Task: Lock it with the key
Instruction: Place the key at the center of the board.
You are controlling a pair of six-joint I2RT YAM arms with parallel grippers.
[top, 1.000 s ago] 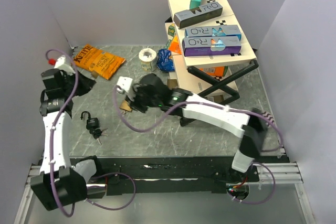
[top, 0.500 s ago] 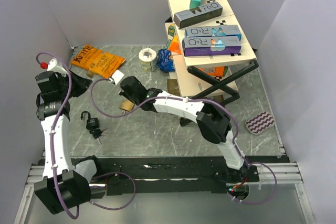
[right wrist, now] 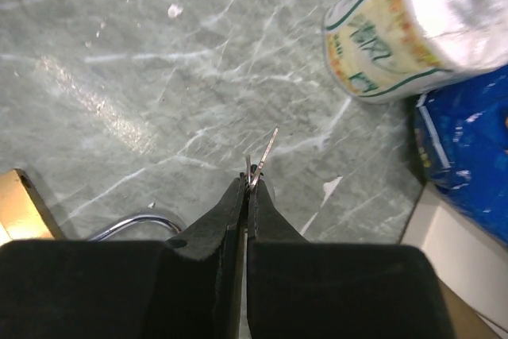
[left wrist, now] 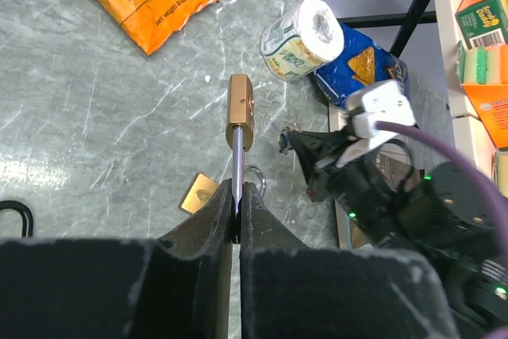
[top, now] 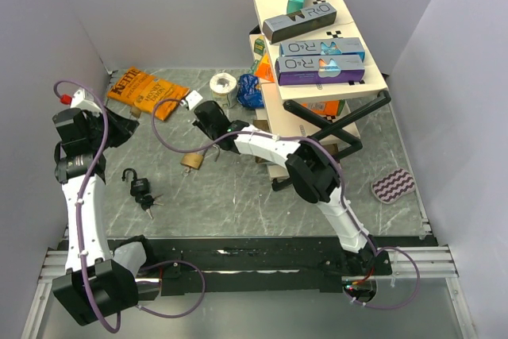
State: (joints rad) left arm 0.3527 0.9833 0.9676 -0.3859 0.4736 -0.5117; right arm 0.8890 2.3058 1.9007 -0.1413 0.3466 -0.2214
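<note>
Grey-green marble tabletop [top: 238, 204], black padlock [top: 141, 188] on it, pale walls [top: 159, 13] around

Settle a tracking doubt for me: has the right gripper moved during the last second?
Yes. In the top view the right gripper has moved upward, away from the loose brass padlock and toward the toilet paper roll.

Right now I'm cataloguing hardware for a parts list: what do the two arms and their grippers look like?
Both the left arm and right arm have white links, black joints and a looping purple cable; the left cable ends in a red tip. The left gripper and right gripper have black, tapering fingers.
</note>
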